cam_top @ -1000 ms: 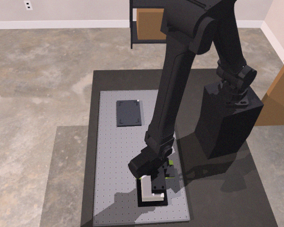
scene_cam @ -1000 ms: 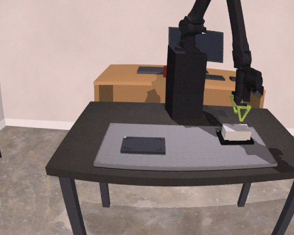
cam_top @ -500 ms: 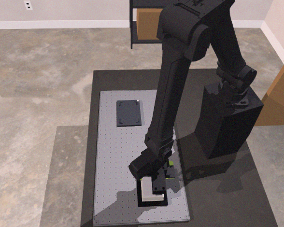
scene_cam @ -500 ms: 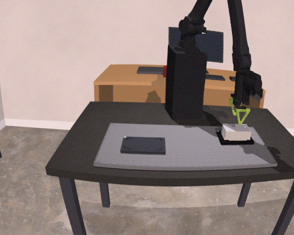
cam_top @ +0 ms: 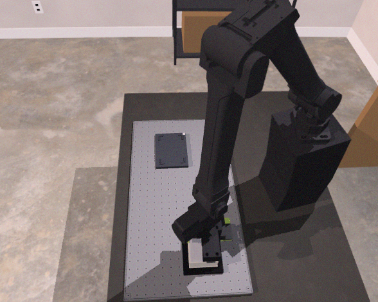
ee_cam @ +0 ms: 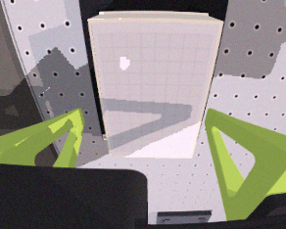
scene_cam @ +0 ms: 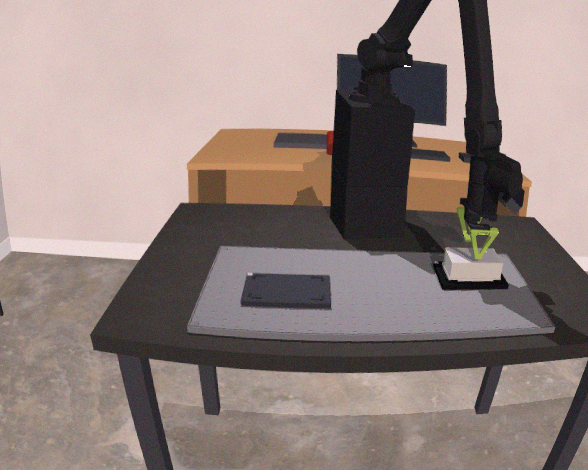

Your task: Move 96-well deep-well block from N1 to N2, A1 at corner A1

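The claw (ee_cam: 143, 148) is standing wide open and holding nothing, with one green finger (ee_cam: 241, 164) on each side of the white block (ee_cam: 154, 79). The block is sitting in the black nest N1 (scene_cam: 496, 284) on the gray plate (scene_cam: 375, 303). Nest N2 (scene_cam: 286, 290) is lying well apart on the same plate.

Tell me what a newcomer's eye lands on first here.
First, the tall black arm bending down over the near end of the grey perforated plate. Its bright green fingers, spread wide, flank the pale deep-well block, which sits in its black nest N1 with nothing gripped yet. The other nest, N2, lies bare at the plate's opposite end.
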You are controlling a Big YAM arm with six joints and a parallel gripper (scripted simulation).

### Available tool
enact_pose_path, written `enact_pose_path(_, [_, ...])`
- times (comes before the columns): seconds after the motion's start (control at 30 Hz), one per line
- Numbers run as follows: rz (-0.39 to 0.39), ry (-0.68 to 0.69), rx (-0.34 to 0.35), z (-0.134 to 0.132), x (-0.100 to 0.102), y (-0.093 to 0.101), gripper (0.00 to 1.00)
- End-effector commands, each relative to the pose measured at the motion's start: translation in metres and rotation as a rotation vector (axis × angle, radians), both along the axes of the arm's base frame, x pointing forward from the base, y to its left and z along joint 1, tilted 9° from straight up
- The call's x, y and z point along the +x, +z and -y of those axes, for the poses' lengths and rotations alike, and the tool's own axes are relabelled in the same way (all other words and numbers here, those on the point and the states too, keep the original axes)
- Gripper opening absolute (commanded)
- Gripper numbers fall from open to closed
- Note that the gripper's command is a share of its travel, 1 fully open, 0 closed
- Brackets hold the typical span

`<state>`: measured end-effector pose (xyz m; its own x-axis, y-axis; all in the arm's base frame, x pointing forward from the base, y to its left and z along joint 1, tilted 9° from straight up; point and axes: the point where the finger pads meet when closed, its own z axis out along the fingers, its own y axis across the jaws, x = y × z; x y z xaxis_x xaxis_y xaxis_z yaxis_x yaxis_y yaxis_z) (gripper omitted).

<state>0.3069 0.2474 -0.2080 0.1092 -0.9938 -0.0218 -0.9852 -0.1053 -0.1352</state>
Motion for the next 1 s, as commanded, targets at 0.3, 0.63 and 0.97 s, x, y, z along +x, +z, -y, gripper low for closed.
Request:
enact_pose_path(0.3, [0.026, 0.000, 0.022, -0.007, 0.015, -0.014, 1.00])
enact_pose_path(0.63, [0.025, 0.002, 0.022, -0.008, 0.016, -0.027, 1.00])
enact_pose_path(0.97, [0.024, -0.001, 0.021, -0.007, 0.018, -0.044, 1.00])
